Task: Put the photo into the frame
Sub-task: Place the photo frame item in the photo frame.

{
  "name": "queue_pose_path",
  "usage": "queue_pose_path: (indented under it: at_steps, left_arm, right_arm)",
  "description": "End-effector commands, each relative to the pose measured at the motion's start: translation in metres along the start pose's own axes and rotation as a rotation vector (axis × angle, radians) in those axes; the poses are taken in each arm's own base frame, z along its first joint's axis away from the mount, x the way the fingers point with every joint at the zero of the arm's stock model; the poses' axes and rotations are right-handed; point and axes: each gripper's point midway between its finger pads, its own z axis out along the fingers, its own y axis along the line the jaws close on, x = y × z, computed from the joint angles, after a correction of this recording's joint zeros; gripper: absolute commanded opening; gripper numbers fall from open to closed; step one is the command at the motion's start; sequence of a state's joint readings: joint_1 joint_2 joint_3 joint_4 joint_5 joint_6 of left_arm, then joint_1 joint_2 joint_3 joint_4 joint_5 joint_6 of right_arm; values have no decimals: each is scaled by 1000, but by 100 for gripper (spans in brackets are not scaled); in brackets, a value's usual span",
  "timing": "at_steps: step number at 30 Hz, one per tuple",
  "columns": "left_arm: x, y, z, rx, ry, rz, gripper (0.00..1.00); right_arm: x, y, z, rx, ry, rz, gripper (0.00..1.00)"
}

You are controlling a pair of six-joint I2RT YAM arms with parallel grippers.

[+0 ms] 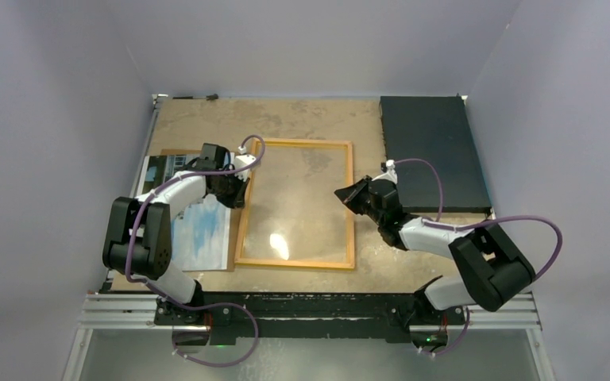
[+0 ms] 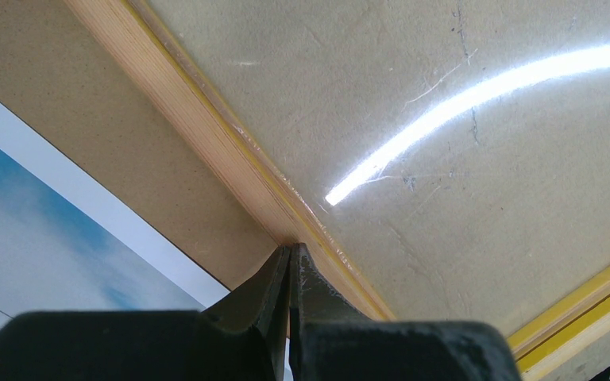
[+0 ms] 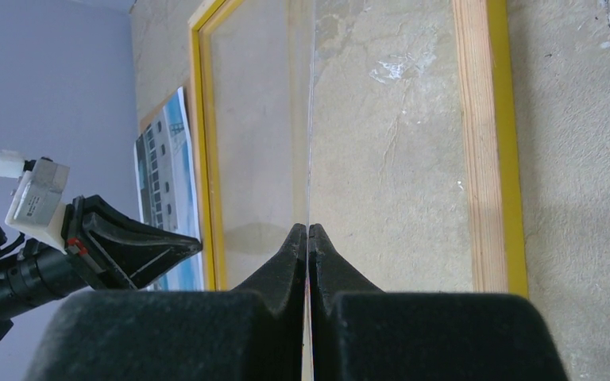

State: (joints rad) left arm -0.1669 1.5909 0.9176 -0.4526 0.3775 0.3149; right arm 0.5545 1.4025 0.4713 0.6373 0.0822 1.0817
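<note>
Frame (image 1: 294, 262) laid flat mid-table, wood side up; photo (image 1: 206, 230) seen just left of it, sky upward; left gripper (image 2: 290, 252) closed tight at left rail; right gripper (image 3: 308, 230) closed tight, gripping the edge of a thin clear sheet

The yellow-bordered frame (image 1: 298, 202) lies flat mid-table, the sky photo (image 1: 202, 234) face-up just left of it.

Light was even, moderately bright, from overhead. A white glare patch lay on the frame (image 1: 298, 202); the left wrist view showed a curved streak.
</note>
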Motion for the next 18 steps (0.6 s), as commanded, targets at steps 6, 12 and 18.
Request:
queue_pose_path:
  at_steps: [6,12,18]
  left_arm:
    - [9,-5,1,5,16,-2,0]
    - [11,-3,1,-5,26,-3,0]
    - [6,-2,0,-10,6,-11,0]
  right_arm:
    - [15,24,9,-76,63,-45,9]
    - [16,14,19,21,89,-155,27]
    - [20,6,24,104,121,-232,48]
